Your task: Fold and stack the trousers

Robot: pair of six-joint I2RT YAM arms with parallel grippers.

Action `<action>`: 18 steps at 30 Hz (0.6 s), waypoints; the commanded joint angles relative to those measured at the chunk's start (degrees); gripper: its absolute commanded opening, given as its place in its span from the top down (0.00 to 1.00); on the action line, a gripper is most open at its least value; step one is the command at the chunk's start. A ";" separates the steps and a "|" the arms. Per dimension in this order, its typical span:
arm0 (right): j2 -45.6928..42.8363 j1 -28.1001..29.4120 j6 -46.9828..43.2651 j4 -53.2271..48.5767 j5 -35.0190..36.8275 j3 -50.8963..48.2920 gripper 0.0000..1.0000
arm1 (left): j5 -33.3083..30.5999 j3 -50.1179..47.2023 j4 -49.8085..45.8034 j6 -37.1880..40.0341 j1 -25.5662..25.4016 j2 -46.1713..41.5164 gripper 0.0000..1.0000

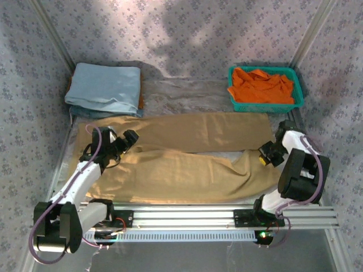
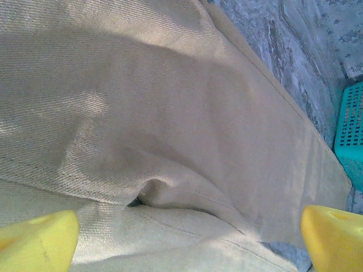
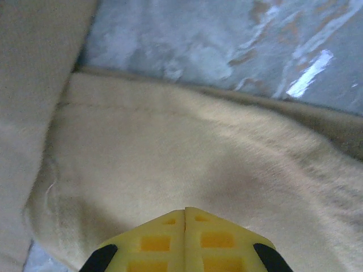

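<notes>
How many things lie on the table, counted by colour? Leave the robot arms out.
Tan: 1, the trousers
Light blue: 1, the folded cloth
Orange: 2, the garment in the basket and a folded one under the blue cloth
Teal: 1, the basket
Total: at least 5

The trousers [image 1: 187, 156] are a plain tan, a khaki-beige with a fine diagonal weave up close. Beyond their far left corner sits a pale blue folded cloth [image 1: 105, 88]. Beyond their far right corner, a teal mesh basket [image 1: 266, 106] holds a bright orange garment [image 1: 261, 85]. The walls [image 1: 187, 34] around the trousers carry a small grey-lilac flower print. Over the tan cloth, the left gripper [image 2: 184, 238] and right gripper [image 3: 185, 238] show bright yellow fingers [image 2: 37, 241], the right one's with black patches.
</notes>
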 commanded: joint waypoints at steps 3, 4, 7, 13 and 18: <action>2.76 -7.34 -4.67 -3.35 -1.10 0.12 1.00 | 1.57 1.60 4.60 -1.66 -0.39 2.81 0.00; 3.10 -8.47 -5.39 -3.74 -0.20 -0.05 1.00 | 1.63 1.59 4.94 -1.73 -0.35 3.22 0.00; 3.38 -11.97 -6.82 -2.58 0.43 -2.65 1.00 | 2.18 1.52 5.97 -1.78 -0.36 4.58 0.00; 1.82 -18.60 -8.19 -2.43 1.21 -6.02 1.00 | 2.96 0.99 7.58 -2.13 -0.36 6.33 0.00; -6.66 -19.09 -4.37 -5.23 7.92 -5.18 1.00 | 3.27 0.79 7.79 -2.23 -0.35 6.18 0.00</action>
